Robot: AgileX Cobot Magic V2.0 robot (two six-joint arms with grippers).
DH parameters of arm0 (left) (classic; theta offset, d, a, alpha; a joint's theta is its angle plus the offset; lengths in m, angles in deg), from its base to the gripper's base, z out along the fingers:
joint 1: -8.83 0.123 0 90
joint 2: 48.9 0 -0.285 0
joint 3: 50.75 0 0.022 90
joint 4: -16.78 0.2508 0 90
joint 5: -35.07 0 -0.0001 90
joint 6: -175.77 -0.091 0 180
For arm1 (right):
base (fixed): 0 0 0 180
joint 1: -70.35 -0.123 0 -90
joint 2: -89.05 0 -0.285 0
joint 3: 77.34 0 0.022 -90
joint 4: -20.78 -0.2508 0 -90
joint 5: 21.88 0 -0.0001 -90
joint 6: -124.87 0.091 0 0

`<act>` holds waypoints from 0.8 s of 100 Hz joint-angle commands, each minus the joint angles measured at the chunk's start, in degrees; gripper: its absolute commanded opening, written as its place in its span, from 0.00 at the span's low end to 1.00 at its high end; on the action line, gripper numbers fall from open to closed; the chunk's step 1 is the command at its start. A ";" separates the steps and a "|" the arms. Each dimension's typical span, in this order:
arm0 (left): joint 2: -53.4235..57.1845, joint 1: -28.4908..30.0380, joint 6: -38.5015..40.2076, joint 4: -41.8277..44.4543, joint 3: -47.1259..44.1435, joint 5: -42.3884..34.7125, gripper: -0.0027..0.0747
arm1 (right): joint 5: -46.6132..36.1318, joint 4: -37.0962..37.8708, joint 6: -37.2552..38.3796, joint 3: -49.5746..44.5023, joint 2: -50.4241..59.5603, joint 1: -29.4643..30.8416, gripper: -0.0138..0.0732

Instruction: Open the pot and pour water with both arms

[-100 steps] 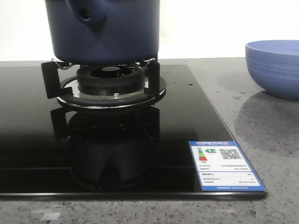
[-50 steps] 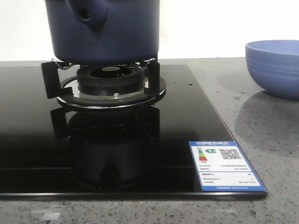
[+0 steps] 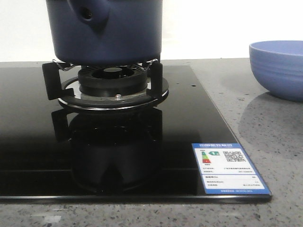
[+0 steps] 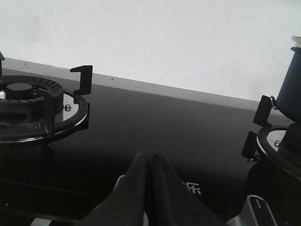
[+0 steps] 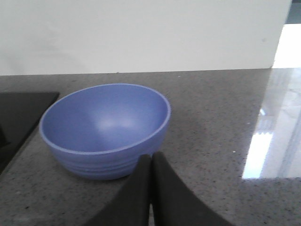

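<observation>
The pot (image 3: pixel 106 30) sat untouched on its burner (image 3: pixel 112 82), lid apparently unseen; both grippers (image 4: pixel 149 160) (image 5: pixel 151 162) were pressed together, empty, so approach came next.

Dark navy-blue pot (image 3: pixel 106 30), matte and plain. Lighter periwinkle-blue bowl (image 5: pixel 106 129), banded with faint ribs low on the wall. Glossy black cooktop (image 3: pixel 189 118), mirroring the pot as a dark shape. Black burner (image 3: pixel 112 80) on a silvery ring (image 3: pixel 158 92). Blue-bordered white label (image 3: pixel 229 169) with green, yellow and red bars and a black QR code. Grey counter (image 5: pixel 211 122), finely speckled. Black fingers (image 4: pixel 141 183); black fingers (image 5: pixel 150 188) too.
</observation>
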 commanded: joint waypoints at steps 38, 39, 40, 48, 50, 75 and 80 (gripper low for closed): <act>1.46 -0.32 0.61 -0.42 -2.00 -3.75 0.01 | -6.93 8.42 7.34 -16.04 16.89 -0.94 0.11; 1.46 -0.32 0.61 -0.42 -2.00 -3.75 0.01 | -6.80 8.42 7.34 -16.04 17.04 -0.94 0.11; 1.46 -0.32 0.61 -0.42 -2.00 -3.75 0.01 | -6.46 8.30 7.34 -16.04 17.15 -0.94 0.11; 1.46 -0.32 0.61 -0.42 -2.00 -3.75 0.01 | -4.10 8.17 7.34 -16.04 17.16 -0.94 0.11; 1.46 -0.32 0.61 -0.42 -2.00 -3.75 0.01 | -3.49 8.15 7.34 -16.04 17.16 -0.94 0.11; 1.46 -0.32 0.61 -0.42 -2.00 -3.75 0.01 | -3.32 8.15 7.34 -16.04 17.16 -0.94 0.11; 1.46 -0.32 0.61 -0.42 -2.00 -3.75 0.01 | -3.32 8.15 7.34 -16.04 17.16 -0.94 0.11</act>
